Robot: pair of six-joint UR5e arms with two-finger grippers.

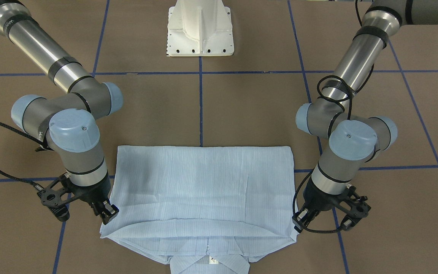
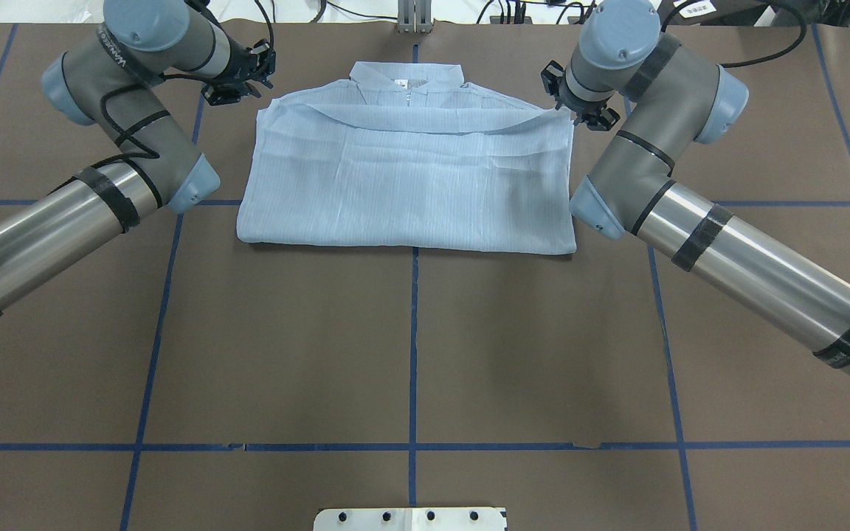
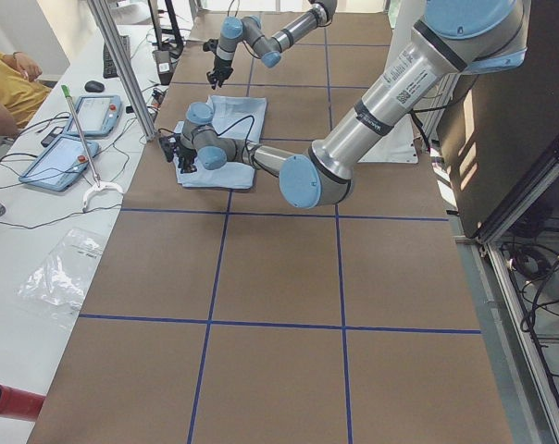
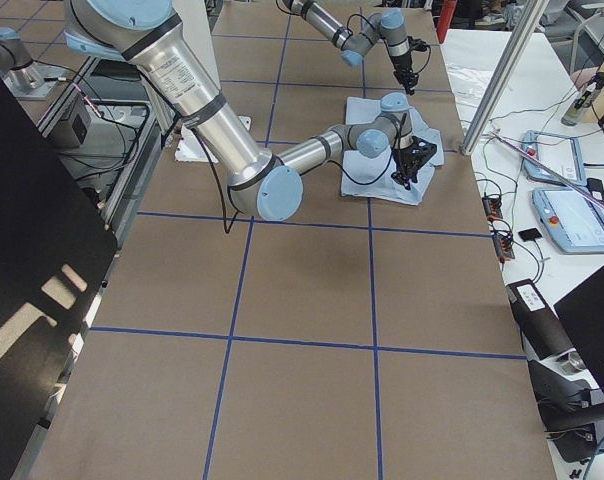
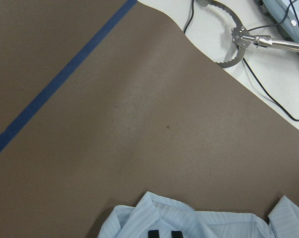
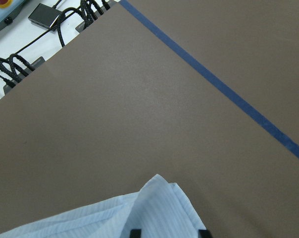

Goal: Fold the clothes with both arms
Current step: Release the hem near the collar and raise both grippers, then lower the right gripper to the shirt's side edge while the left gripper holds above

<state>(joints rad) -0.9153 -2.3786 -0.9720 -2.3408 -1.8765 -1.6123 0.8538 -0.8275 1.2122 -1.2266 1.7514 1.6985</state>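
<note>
**2 grippers posted at the corners of the fold**

We see the shirt (image 1: 203,179) lying flat on the table (image 1: 249,110), on the side far from the robot, its lower half doubled up toward the collar (image 1: 209,264). Each arm sits at 1 corner of that top layer, which we judge keeps the edge straight and square. The left gripper (image 1: 299,222) has its tips a little apart above the cloth, not pinching it. The right gripper (image 1: 108,215) has its fingers apart, straddling its corner.

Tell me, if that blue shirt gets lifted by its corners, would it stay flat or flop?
Probably flop: the shirt looks thin, and its folded-over edge sags in a curve between the corners. It is likely very light too, since it lies flat in thin, crinkled layers.
</note>
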